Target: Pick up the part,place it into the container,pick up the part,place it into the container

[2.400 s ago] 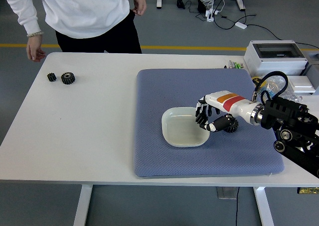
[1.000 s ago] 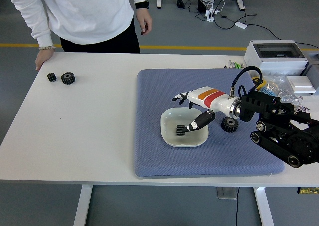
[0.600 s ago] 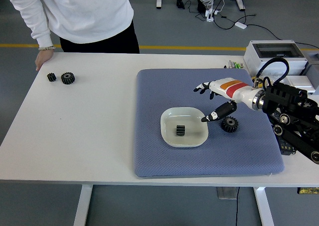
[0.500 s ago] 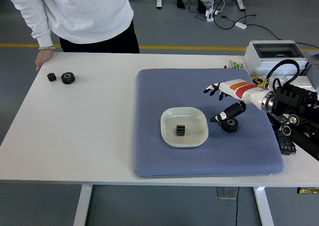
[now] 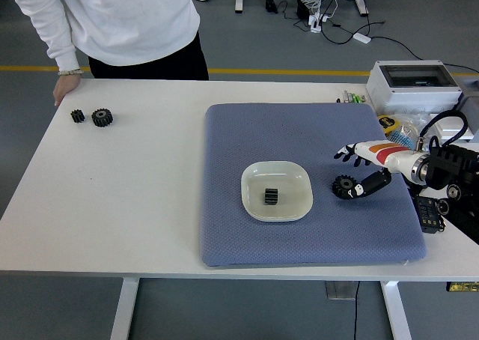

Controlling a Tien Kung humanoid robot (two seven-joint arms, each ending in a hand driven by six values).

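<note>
My right hand (image 5: 361, 172) hangs spread and empty just right of the gear (image 5: 344, 186) on the mat (image 5: 247, 243); left of that gear, the dish (image 5: 256, 209) holds a small gear (image 5: 271, 196).

I watch the right hand (image 5: 364, 170) pull back toward the right edge of the blue mat (image 5: 247, 235), well clear of the white dish (image 5: 250, 205) it hovered over moments ago. It has let go of the small black gear (image 5: 271, 196), which now lies in the dish where before there was nothing. The fingers, earlier curled around that part, are now spread, the thumb resting against the larger gear (image 5: 344, 186) on the mat. At the far side, the person's hand (image 5: 63, 91) has come to rest on the table's edge (image 5: 112, 83).
</note>
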